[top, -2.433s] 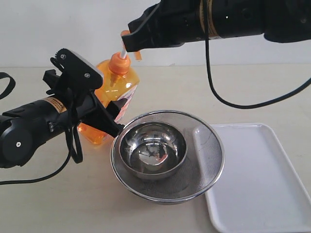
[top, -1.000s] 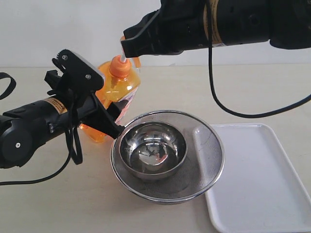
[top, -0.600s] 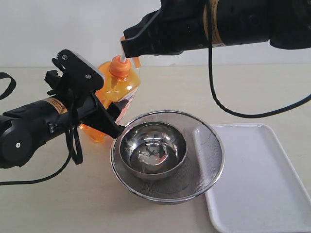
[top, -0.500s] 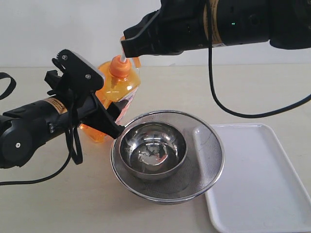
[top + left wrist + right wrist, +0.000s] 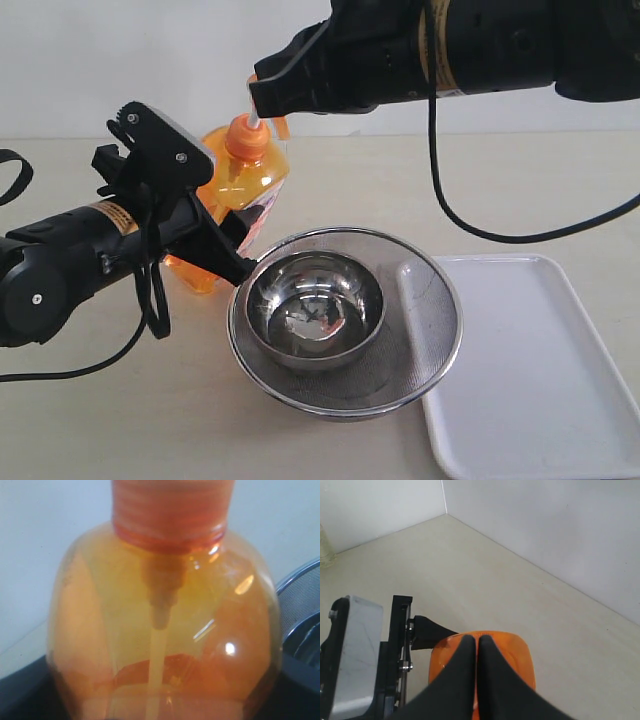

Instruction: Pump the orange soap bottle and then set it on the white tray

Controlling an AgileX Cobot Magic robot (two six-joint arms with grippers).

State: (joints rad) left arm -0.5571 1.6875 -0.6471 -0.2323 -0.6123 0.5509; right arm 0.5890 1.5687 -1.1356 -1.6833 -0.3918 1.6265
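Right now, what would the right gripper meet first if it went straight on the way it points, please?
The pump head of the bottle: the right gripper, fingers shut together, points straight at it, with nothing in between. Whether the tips touch it yet is hard to tell.

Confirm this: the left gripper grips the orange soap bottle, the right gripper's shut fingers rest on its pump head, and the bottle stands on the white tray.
One error: the orange soap bottle is not on the white tray. The exterior view shows it left of the mesh strainer, off the tray. The left gripper and right gripper are as stated.
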